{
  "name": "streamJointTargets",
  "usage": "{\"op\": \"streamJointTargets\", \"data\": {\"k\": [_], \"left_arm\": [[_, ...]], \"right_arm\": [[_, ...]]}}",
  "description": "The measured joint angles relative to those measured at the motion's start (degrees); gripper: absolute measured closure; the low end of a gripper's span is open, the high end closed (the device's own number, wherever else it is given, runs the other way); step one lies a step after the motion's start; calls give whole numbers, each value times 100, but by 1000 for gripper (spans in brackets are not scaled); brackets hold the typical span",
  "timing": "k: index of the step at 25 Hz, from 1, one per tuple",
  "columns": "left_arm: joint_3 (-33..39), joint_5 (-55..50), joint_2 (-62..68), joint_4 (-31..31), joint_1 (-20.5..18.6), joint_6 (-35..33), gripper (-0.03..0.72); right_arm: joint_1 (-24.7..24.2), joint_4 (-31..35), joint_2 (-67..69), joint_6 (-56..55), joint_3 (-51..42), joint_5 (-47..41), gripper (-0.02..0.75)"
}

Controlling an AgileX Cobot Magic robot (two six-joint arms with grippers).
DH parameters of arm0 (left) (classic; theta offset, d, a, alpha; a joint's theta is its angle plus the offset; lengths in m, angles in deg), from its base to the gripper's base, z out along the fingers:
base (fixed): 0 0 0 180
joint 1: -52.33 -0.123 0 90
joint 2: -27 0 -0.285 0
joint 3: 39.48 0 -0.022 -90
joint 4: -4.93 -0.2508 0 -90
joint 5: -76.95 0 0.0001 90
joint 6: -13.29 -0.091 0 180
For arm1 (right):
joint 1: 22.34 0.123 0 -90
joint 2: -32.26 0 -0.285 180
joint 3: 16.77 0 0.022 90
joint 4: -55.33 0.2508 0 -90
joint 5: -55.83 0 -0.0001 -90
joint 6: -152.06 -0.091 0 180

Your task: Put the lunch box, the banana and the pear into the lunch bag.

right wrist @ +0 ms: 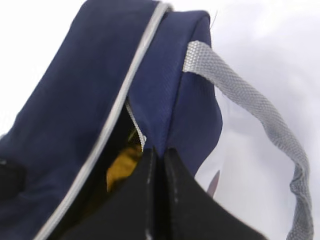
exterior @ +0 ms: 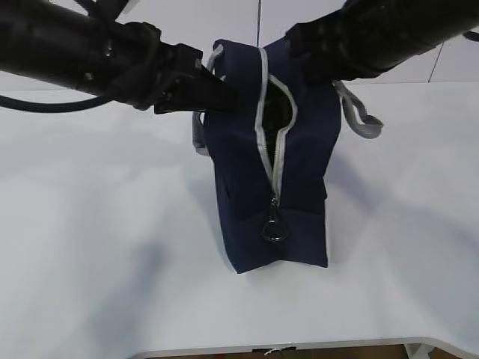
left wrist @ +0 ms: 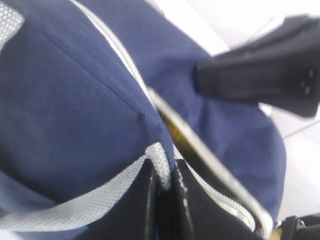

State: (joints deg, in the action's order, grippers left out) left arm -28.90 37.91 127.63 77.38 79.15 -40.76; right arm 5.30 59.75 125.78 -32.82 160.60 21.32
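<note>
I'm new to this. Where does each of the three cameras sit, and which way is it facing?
Exterior view: in front of the table, above it, looking down at a slant at the lunch bag; both black arms show.
Left wrist view: on the left arm, close against the bag's top; its shut fingers pinch the zip edge, and the other arm shows.
Right wrist view: on the right arm, looking down into the opening; shut fingers pinch the edge.
Shared: both wrist views glimpse something yellow inside.

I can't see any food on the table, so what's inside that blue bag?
Through the open zip of the lunch bag, the right wrist view shows something yellow. Whether that is banana or pear cannot be told. The fabric and the dark interior hide everything else, lunch box included.
</note>
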Motion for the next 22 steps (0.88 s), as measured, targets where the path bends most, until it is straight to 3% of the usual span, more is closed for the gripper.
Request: {"op": "streamJointTargets", "data": {"k": [5, 13, 22], "left_arm": [[-8, 469, 86, 31, 165, 0, 681], [-22, 647, 95, 61, 248, -5, 681], [-22, 1450, 109, 166, 817, -173, 681]], "right_arm": [[-33, -342, -224, -208, -322, 208, 720], [-33, -668, -224, -242, -796, 1233, 720], [-207, -1051, -154, -251, -833, 1399, 720]]}}
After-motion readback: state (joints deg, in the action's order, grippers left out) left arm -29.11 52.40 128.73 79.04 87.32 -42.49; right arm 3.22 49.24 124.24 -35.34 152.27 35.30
